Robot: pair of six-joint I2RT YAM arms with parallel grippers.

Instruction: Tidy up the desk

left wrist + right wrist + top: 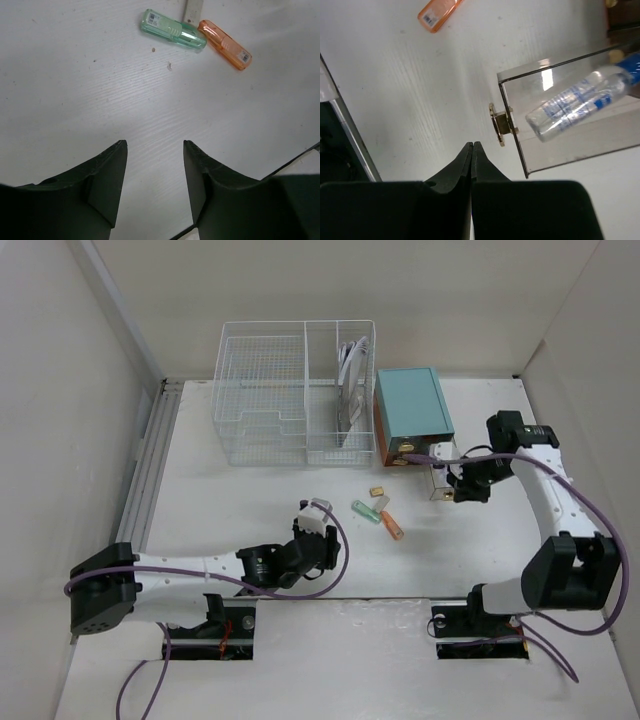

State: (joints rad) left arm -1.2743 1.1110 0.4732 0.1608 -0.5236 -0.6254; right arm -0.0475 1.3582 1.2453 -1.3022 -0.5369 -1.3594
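— Progress?
— Early. Desk (230, 515) under me. L gripper (155, 145) open, empty; green case (172, 29), orange case (225, 44) loose ahead. R gripper (471, 145) closed, empty; drawer knob (497, 125) just beside.

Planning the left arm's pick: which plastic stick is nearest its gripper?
The green stick, almost straight ahead of the left gripper; the orange stick lies farther off.

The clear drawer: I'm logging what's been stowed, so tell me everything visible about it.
The clear drawer is a see-through, smoke-tinted plastic box with dark edges and a brass knob on its front. It stands pulled out of the teal box. A clear tube with blue print lies slanted inside. The shut right gripper points at the knob, apart from it.
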